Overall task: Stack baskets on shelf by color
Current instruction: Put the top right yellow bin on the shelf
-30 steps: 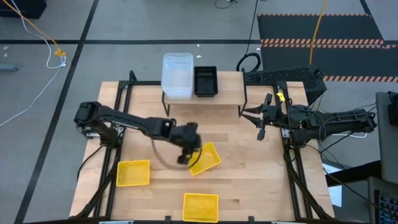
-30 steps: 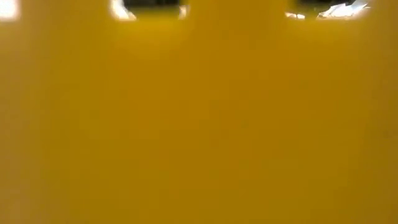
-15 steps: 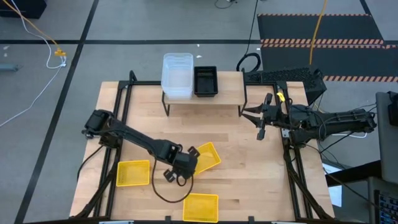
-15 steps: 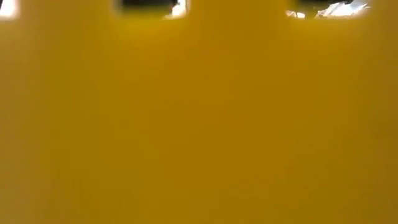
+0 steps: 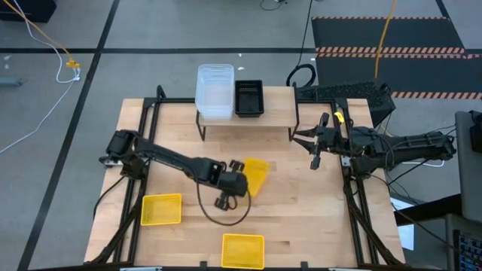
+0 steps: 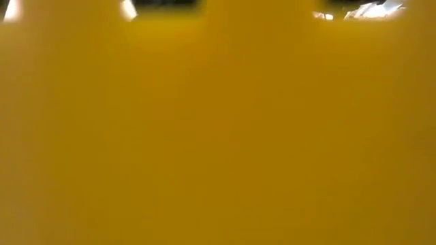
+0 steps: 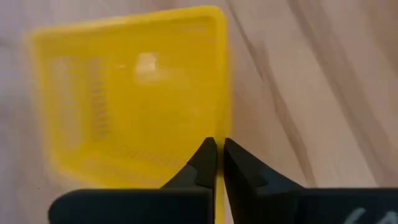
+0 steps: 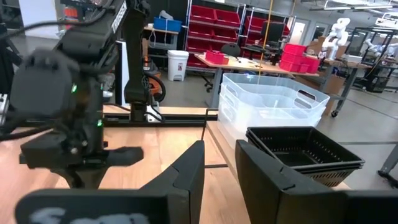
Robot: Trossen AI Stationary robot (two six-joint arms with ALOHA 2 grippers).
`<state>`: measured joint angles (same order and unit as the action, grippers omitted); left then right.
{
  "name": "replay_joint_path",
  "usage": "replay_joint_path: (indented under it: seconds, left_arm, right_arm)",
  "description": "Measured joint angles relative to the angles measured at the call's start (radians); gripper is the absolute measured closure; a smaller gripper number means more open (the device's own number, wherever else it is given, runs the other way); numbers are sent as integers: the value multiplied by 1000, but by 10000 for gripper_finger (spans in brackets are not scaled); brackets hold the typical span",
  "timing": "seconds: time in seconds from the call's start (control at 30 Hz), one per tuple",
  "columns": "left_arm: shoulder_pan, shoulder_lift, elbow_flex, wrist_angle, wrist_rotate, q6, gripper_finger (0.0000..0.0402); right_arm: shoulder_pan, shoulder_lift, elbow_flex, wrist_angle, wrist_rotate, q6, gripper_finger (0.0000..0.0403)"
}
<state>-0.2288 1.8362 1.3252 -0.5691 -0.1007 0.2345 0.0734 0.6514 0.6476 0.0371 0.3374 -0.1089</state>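
Take the shelf [image 5: 247, 113] as your marker. On its plank you already have the clear baskets [image 5: 215, 91] stacked at one end and the black baskets [image 5: 249, 98] stacked just beside them; the rest of the plank, toward the right arm, is bare, so that is presumably where the yellow pile goes. None of the three yellow baskets is on the shelf yet.

Your left gripper [image 7: 216, 163] is on the tabletop in front of the shelf, fingers pinched narrow on the rim wall of one yellow basket [image 5: 256, 176], which sits tilted in the high view, as if one side is coming up off the wood. The second yellow basket [image 5: 162, 209] lies flat well out from the shelf on the left arm's side, and the third yellow basket [image 5: 243, 251] lies farthest from the shelf, at the table's near edge; it is probably what fills the low view with blurred yellow, though you can't confirm that from there.

Your right gripper [image 5: 316, 143] waits just off the shelf's bare end, fingers parted and holding nothing.

So two colours are done, and three yellow baskets remain.
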Motion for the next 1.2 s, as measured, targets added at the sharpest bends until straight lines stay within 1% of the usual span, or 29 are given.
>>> replay_joint_path:
  seconds: [0.1, 0.23, 0.37, 0.47, 0.57, 0.67, 0.73, 0.8, 0.93, 1.0, 1.07, 1.2]
  left_arm:
    - [21, 0, 81, 2, 3, -6, 389]
    - [57, -1, 216, 17, -8, 22, 394]
    - [129, -1, 321, 72, -97, 93, 388]
    - [216, -1, 369, 191, -125, 111, 388]
    - [322, 4, 371, 341, -56, 103, 395]
    - [410, 46, 371, 458, 5, 73, 392]
    - [453, 71, 369, 459, 21, 37, 386]
    - [480, 109, 378, 495, 22, 22, 385]
    - [493, 192, 440, 476, 21, 6, 392]
    - [486, 224, 479, 423, 5, 11, 395]
    - [472, 257, 528, 385, -46, 23, 393]
    - [443, 274, 610, 260, -177, 72, 379]
  right_arm:
    - [0, -1, 0, 5, 0, 0, 316]
    - [0, -13, 0, 19, 5, 17, 316]
    - [0, -42, -1, 37, 6, 54, 316]
    - [1, -57, -1, 69, 2, 82, 316]
    - [9, -59, -1, 70, 2, 89, 316]
    - [16, -55, -1, 71, 2, 71, 316]
    - [20, -54, -1, 78, 2, 54, 316]
    - [21, -55, -1, 79, 3, 35, 316]
    - [20, -54, -1, 88, 6, 15, 316]
    - [20, -54, -1, 87, 7, 14, 316]
    - [20, -55, -1, 87, 6, 14, 316]
    - [20, -55, -1, 76, 6, 14, 316]
